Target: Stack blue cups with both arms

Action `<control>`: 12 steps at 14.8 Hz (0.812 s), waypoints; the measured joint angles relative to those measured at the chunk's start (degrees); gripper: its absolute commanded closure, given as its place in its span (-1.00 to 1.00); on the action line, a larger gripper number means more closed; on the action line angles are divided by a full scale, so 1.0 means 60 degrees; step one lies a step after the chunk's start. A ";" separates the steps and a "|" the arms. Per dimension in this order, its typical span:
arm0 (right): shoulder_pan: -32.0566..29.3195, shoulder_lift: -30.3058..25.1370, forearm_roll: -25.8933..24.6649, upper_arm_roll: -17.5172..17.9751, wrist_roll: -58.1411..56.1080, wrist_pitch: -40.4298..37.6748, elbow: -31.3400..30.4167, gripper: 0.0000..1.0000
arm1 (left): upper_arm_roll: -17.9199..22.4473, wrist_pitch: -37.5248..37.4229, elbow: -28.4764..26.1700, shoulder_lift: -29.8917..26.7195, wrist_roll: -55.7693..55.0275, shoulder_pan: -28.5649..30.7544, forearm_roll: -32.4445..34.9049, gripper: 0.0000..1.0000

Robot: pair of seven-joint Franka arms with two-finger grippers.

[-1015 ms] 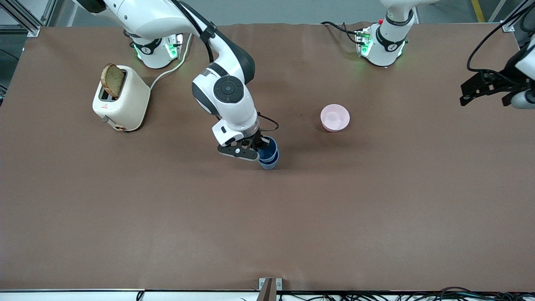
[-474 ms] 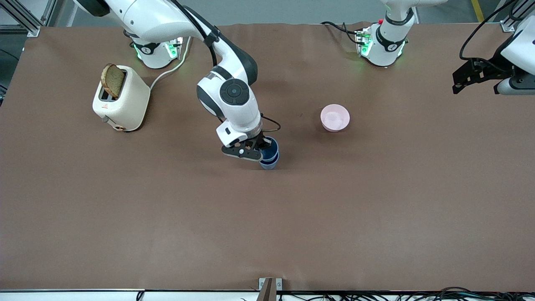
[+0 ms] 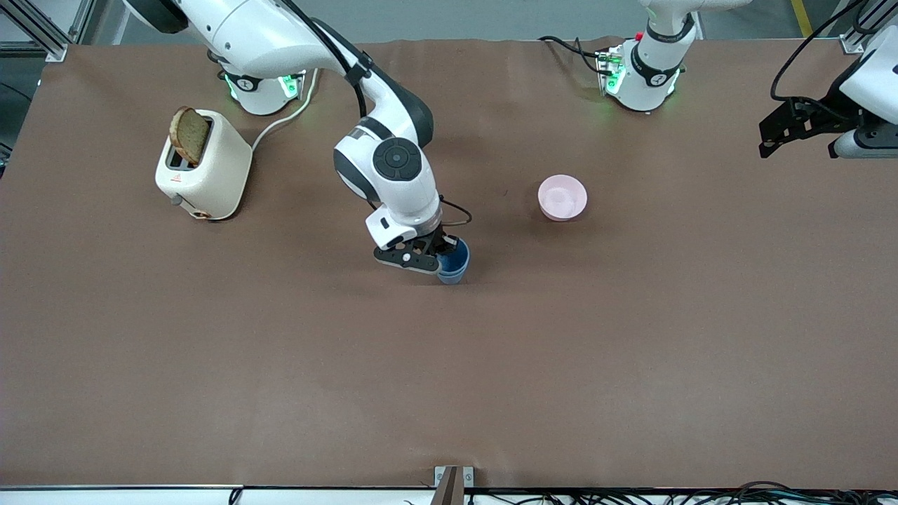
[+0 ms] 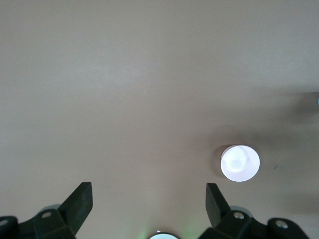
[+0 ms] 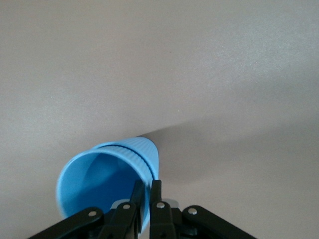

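Observation:
The two blue cups (image 3: 454, 265) stand nested as one stack on the brown table (image 3: 449, 379) near its middle. My right gripper (image 3: 440, 252) is shut on the rim wall of the upper cup, one finger inside and one outside. In the right wrist view the nested cups (image 5: 107, 174) show with a thin seam below the rim, and the right gripper (image 5: 148, 185) pinches the wall. My left gripper (image 3: 779, 130) hangs open and empty in the air at the left arm's end of the table. In the left wrist view it (image 4: 148, 191) holds nothing.
A pink bowl (image 3: 562, 197) sits between the cups and the left arm's base; it also shows in the left wrist view (image 4: 239, 163). A white toaster (image 3: 203, 175) holding a slice of toast (image 3: 189, 135) stands near the right arm's base.
My right gripper has pushed the upper cup down into the lower one, so the two rims now nearly meet. My left arm drew back a second ago, then held still.

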 measured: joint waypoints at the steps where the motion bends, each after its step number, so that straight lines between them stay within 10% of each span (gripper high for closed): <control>1: 0.0000 0.0000 0.0000 -0.0001 0.0010 0.0000 0.0008 0.20 | 0.0000 0.0000 0.0000 0.0000 -0.0002 0.0004 0.0000 -1.00; 5: -0.0074 -0.0083 -0.0002 0.0025 0.0019 0.0009 0.0170 -0.96 | -0.0002 0.0005 -0.0001 0.0000 -0.0002 0.0007 0.0000 -1.00; 12: -0.2146 -0.2145 -0.0069 0.0009 -0.1189 -0.1522 0.0523 -1.00 | -0.0025 0.0005 -0.0006 -0.0002 0.0002 0.0000 0.0000 -1.00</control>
